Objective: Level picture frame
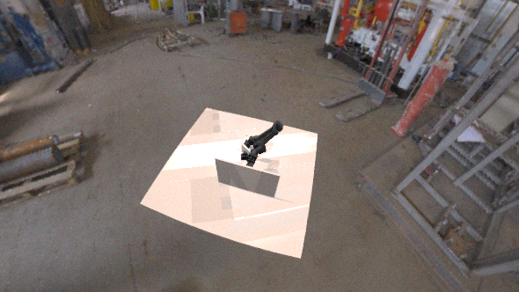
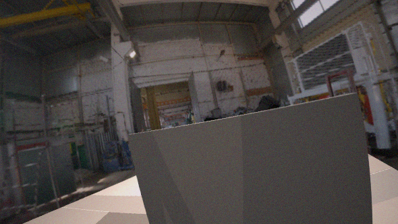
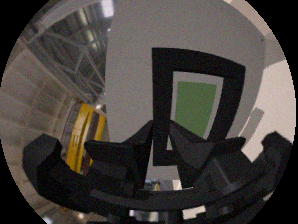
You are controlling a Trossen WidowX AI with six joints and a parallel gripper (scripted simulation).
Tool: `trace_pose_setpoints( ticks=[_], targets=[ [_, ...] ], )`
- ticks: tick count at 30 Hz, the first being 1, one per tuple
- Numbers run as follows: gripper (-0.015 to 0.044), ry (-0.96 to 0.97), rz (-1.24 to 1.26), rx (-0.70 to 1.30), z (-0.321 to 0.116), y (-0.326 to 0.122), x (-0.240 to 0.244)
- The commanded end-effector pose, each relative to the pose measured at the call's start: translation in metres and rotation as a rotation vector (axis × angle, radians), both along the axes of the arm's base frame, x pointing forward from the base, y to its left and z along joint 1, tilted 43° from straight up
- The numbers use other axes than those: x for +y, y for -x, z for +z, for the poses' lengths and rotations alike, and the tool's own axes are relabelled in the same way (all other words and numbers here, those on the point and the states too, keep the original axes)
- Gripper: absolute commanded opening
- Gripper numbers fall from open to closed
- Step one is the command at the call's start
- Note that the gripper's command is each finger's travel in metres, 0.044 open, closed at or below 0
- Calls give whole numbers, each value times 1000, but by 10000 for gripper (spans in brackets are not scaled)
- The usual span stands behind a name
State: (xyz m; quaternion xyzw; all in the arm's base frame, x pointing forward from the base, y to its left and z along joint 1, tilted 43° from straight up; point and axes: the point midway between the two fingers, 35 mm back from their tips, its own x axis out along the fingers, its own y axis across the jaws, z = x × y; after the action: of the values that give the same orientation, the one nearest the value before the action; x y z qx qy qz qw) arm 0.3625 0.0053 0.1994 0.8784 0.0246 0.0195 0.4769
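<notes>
The picture frame (image 3: 200, 62) has a black border, a pale inner mat and a green picture (image 3: 196, 107). It is against the grey wall panel (image 1: 246, 178) (image 2: 270, 162) (image 3: 131, 75). In the wrist view its top edge slopes down to the right; the wide, distorted view does not show clearly how level it is. My gripper (image 3: 160, 123) (image 1: 249, 162) is shut on the frame's lower part, at the border bar on the left in the wrist view. The fingers cover part of the border and of the picture. The screw and the notched strip are hidden. The top and exterior views see only the panel's back.
The panel stands upright on a pale tabletop (image 1: 207, 200), with the black arm (image 1: 268, 134) (image 2: 267, 102) on its far side. The panel hides most of the arm in the exterior view. A red post, a pallet jack and metal stairs stand well beyond the tabletop.
</notes>
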Motion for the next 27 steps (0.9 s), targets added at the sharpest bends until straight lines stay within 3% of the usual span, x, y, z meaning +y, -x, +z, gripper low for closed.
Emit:
trace_pose_setpoints(
  ticks=[1,27],
  targets=[
    [0,-4,0,0,1,0,-1],
    [0,-4,0,0,8,0,-5]
  ],
)
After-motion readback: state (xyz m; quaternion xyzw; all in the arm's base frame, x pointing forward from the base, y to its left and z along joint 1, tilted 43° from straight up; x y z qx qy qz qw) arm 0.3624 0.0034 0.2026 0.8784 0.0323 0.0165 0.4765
